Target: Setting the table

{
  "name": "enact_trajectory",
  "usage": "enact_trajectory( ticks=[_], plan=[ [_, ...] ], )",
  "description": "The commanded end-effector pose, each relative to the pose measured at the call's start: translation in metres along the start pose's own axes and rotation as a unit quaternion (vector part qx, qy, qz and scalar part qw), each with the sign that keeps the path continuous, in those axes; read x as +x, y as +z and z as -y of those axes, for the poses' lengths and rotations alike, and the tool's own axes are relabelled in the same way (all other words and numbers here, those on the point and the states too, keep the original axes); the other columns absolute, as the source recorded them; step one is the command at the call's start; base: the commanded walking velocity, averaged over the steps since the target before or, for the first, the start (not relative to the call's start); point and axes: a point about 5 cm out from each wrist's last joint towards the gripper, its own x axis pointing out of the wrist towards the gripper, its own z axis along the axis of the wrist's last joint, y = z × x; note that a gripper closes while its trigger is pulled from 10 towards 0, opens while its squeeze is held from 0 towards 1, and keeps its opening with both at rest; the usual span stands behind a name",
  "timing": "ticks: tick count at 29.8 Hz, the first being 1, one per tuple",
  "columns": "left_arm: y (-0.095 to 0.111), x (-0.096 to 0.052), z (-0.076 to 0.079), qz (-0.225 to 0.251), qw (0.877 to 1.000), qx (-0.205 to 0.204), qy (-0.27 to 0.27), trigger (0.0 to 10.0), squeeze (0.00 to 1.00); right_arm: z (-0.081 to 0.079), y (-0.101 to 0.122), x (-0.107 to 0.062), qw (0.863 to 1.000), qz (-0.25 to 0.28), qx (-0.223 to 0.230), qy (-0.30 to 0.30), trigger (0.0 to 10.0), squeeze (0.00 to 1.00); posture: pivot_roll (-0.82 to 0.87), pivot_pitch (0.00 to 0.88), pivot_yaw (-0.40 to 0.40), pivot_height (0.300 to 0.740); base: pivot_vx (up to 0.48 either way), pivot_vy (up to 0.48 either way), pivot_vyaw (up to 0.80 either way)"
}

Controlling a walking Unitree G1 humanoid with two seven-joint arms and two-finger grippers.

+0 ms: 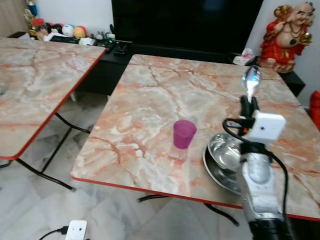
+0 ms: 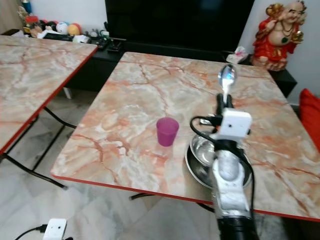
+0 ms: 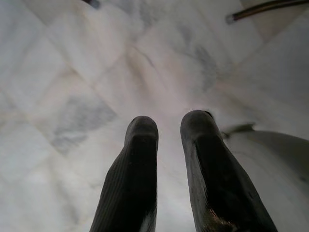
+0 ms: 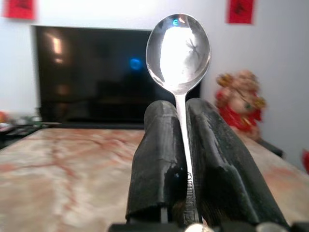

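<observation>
On the marble table (image 1: 150, 100) our right gripper (image 1: 248, 106) pinches a spoon (image 1: 251, 80) upright, bowl up, above the steel bowl (image 1: 225, 150) and plate (image 1: 220, 175) near the front edge. A purple cup (image 1: 184, 133) stands beside them. Our left gripper (image 3: 166, 135), slightly parted, hangs over the floor.

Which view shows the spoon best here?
The right wrist view: the spoon stands upright, its bowl large and sharp, handle clamped in the right gripper. Both eye views show it small above the bowl and plate. The left wrist view faces floor.

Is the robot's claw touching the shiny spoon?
Touching. In the right wrist view, the right claw has its two black fingers pressed against the spoon handle, holding it upright.
</observation>
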Motion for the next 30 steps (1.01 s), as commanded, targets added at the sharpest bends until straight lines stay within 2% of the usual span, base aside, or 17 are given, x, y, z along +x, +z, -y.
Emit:
enact_trajectory(
  ticks=[1,5,10,14,16,22,24,30],
  plan=[
    [0.004,0.001,-0.001,-0.001,1.000,0.011,-0.004,10.0,0.00,0.005,0.005,0.001,1.000,0.010,-0.002,-0.013,10.0,0.00,0.06,0.000,0.027,0.740,0.000,0.000,0.00],
    [0.021,0.005,-0.006,0.013,1.000,0.028,-0.004,10.0,0.00,0.001,0.004,-0.004,1.000,0.010,0.006,-0.029,10.0,0.00,0.03,0.000,0.074,0.740,0.000,0.000,0.00],
    [0.031,0.007,-0.003,0.022,0.999,0.041,-0.013,10.0,0.00,0.001,0.007,-0.006,0.999,0.014,0.009,-0.035,10.0,0.00,0.00,0.000,0.087,0.740,0.000,0.000,0.00],
    [0.038,0.010,0.010,0.028,0.999,0.033,-0.025,10.0,0.00,0.010,0.010,-0.008,0.999,0.019,-0.004,-0.044,10.0,0.00,-0.04,0.000,0.087,0.740,0.000,0.000,0.00],
    [0.039,0.010,0.012,0.028,0.999,0.030,-0.025,10.0,0.00,0.014,0.012,-0.009,0.999,0.021,-0.008,-0.046,10.0,0.00,-0.04,0.000,0.084,0.740,0.000,0.000,0.00],
    [0.039,0.010,0.027,0.030,0.998,0.044,-0.046,10.0,0.00,0.031,0.017,-0.012,0.997,0.023,-0.033,-0.058,10.0,0.00,-0.09,0.000,0.082,0.740,0.000,0.000,0.00],
    [0.039,0.010,0.029,0.030,0.997,0.044,-0.049,10.0,0.00,0.032,0.016,-0.012,0.997,0.021,-0.034,-0.060,10.0,0.00,-0.07,0.000,0.077,0.740,0.000,0.000,0.00],
    [0.046,0.011,0.026,0.042,0.998,0.031,-0.039,10.0,0.00,0.020,0.019,-0.005,0.998,0.024,-0.019,-0.052,10.0,0.00,-0.09,0.000,0.056,0.740,0.000,0.000,0.00]
  ],
)
